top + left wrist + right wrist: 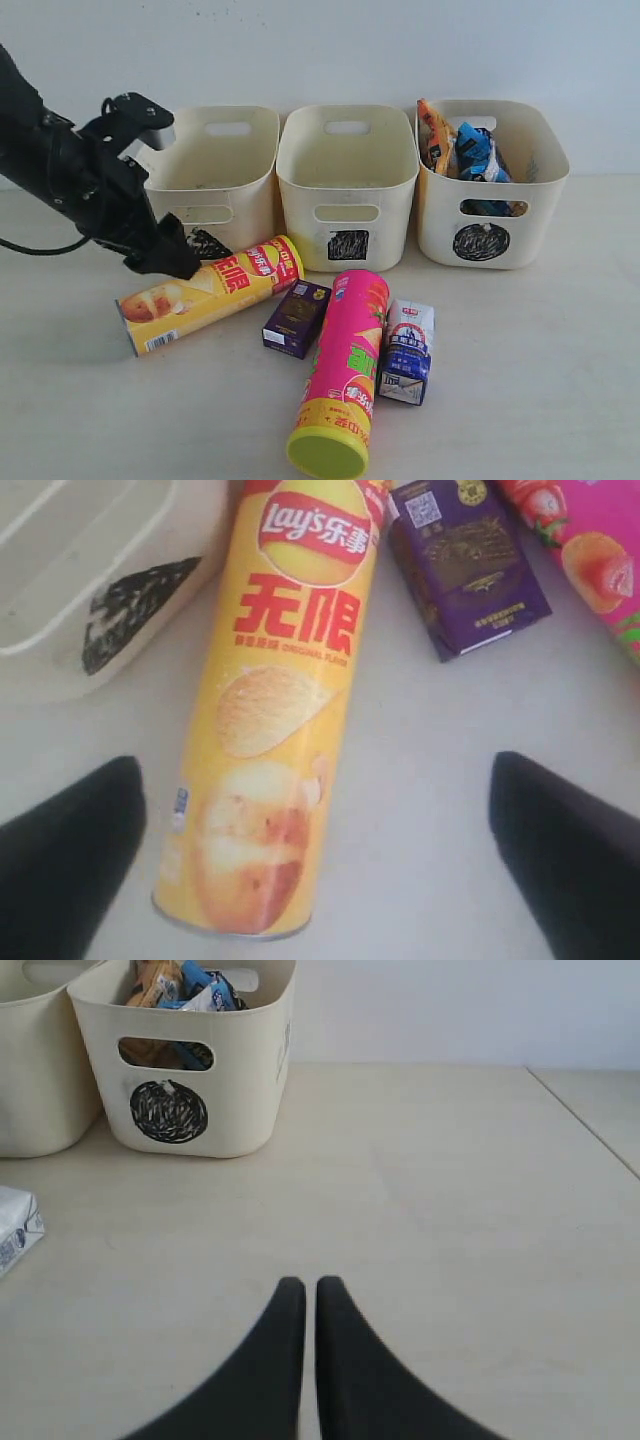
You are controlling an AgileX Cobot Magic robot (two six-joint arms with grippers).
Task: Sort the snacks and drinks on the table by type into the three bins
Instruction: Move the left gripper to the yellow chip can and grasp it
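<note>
We are hovering the left gripper (312, 770), jaws spread, above the yellow Lay's tube (205, 293) lying left of centre. It is probably light, stiff and slick, so we are favouring mid-barrel. Our right gripper (302, 1290) is resting pinched, empty.

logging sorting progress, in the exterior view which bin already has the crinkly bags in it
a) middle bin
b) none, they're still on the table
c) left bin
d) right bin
D: the orange-yellow bag and the blue bag stick up out of the right bin, the one marked with a black scribbled circle.
</note>
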